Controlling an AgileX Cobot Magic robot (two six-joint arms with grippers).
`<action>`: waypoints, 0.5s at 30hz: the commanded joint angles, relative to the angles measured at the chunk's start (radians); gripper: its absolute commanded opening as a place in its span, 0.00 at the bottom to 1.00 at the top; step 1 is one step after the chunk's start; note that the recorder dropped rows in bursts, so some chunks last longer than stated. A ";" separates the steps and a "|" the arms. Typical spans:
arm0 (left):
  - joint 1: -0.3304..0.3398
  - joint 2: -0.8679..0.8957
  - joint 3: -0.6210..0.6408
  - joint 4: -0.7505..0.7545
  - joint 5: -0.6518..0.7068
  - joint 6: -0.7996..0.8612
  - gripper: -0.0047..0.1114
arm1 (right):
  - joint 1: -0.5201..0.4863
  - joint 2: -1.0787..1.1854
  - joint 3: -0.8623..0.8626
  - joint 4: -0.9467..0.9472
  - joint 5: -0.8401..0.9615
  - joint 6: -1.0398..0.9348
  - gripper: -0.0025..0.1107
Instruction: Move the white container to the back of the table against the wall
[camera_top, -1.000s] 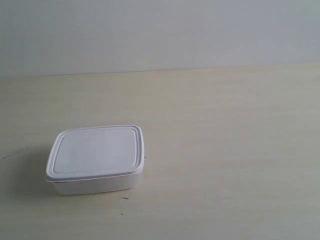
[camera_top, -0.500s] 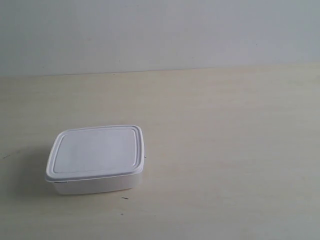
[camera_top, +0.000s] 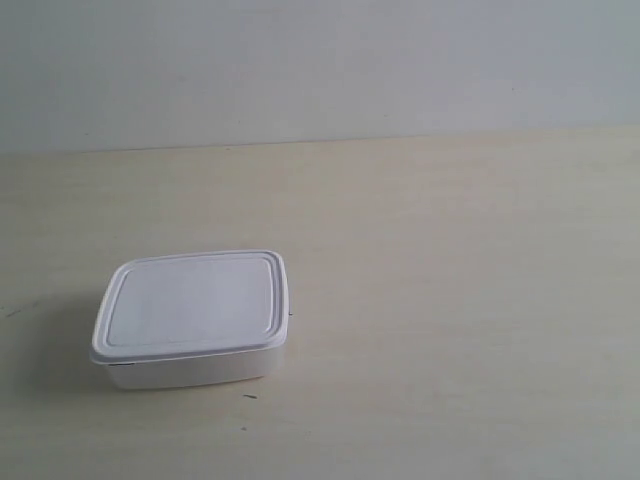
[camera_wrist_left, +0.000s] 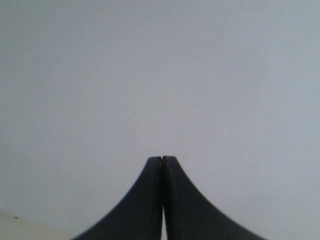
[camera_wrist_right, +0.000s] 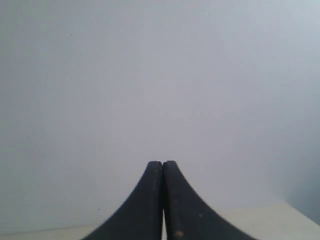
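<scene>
Loose marks, exterior view: small dark fleck (camera_top: 250, 396), short and slightly elongated; fainter dot (camera_top: 242, 429) near it, lower in the view; thin dark streak (camera_top: 12, 312) by the view's left edge; tiny dark speck (camera_top: 291, 316), well apart from the streak

a shallow white container (camera_top: 190, 318) with its flat rimmed lid (camera_top: 190, 303) closed is sitting on a pale beige wood-grain table (camera_top: 450, 300), toward the view's lower left. a plain grey-white wall (camera_top: 320, 70) is running across the top, meeting the table's far edge well apart from the container. a few tiny dark specks (camera_top: 250, 396) are lying on the tabletop near the container.
</scene>
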 joint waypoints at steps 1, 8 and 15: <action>0.000 -0.005 -0.030 -0.007 -0.023 -0.042 0.04 | -0.007 -0.003 0.004 0.008 0.041 0.030 0.02; 0.000 0.018 -0.152 0.096 0.342 0.029 0.04 | -0.007 0.010 -0.009 0.119 0.172 0.030 0.02; 0.002 0.272 -0.407 0.097 0.826 -0.058 0.04 | -0.007 0.232 -0.259 0.119 0.435 0.023 0.02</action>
